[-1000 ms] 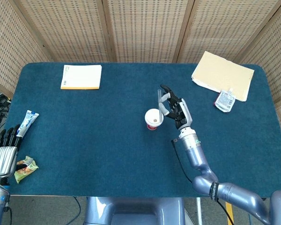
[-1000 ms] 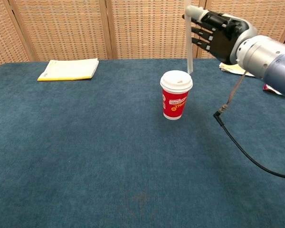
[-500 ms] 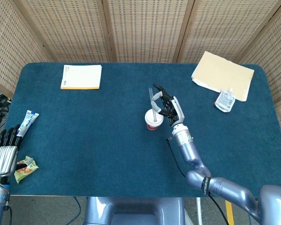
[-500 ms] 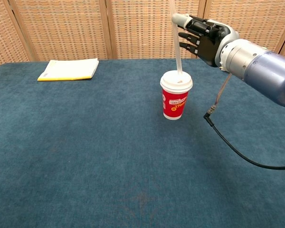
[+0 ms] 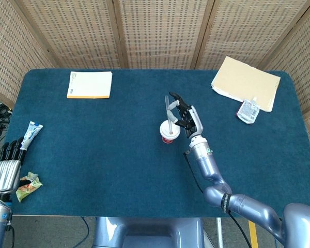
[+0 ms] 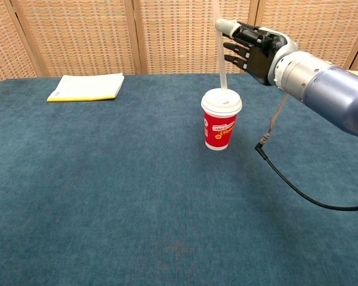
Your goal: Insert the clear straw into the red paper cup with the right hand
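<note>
Straw at the lid, frame centre.
Right robot hand (image 6: 250, 46) pinching clear straw (image 6: 221, 56) upright, tip seemingly entering red paper cup (image 6: 220, 126); pushing down and letting go left.

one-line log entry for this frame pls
right hand: holds clear straw upright | straw tip at lid of red paper cup | left hand: idle at table edge | phase: inserting

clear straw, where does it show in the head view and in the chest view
Head view: the clear straw is near the middle of the picture, slanting down onto the white lid of the red paper cup, with the right hand holding it.
Chest view: the clear straw stands upright above centre, running off the top edge, its lower end at the cup lid.
Shared landmark: the yellow-edged notepad, far left.
</note>
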You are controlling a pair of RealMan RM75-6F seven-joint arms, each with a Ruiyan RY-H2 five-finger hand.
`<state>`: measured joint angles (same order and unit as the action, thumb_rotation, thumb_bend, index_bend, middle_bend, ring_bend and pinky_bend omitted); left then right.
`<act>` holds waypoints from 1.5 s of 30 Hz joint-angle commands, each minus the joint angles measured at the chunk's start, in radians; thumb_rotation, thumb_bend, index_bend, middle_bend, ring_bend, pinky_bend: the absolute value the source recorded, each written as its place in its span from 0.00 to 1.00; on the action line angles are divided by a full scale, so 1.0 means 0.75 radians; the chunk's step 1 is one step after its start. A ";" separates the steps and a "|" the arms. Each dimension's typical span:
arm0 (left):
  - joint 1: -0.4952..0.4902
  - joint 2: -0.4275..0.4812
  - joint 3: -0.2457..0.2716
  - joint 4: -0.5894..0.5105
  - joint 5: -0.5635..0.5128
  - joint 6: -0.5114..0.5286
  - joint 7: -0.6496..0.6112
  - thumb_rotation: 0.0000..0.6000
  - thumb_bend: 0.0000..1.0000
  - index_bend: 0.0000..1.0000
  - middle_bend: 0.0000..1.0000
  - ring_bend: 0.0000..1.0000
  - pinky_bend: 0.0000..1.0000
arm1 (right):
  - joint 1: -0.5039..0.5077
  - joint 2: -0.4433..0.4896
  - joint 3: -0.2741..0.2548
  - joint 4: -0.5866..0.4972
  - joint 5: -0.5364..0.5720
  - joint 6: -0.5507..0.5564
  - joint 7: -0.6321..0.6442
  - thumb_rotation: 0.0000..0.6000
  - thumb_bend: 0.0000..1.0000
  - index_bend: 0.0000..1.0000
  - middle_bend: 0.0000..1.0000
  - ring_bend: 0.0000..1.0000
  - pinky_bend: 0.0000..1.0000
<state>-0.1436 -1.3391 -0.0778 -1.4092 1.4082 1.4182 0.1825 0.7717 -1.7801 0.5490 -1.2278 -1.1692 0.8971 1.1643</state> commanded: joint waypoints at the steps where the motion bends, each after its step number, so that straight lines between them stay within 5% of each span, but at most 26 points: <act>1: 0.000 0.001 0.000 0.001 -0.003 -0.001 -0.002 1.00 0.05 0.00 0.00 0.00 0.00 | 0.004 -0.005 -0.001 0.006 0.001 -0.004 -0.002 1.00 0.58 0.64 0.21 0.00 0.00; 45: -0.003 0.007 0.008 0.003 -0.013 -0.008 -0.015 1.00 0.05 0.00 0.00 0.00 0.00 | 0.006 -0.041 -0.002 0.074 0.010 -0.039 0.028 1.00 0.58 0.64 0.21 0.00 0.00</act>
<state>-0.1462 -1.3342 -0.0720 -1.4069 1.3984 1.4121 0.1715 0.7762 -1.8106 0.5470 -1.1722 -1.1610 0.8677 1.1846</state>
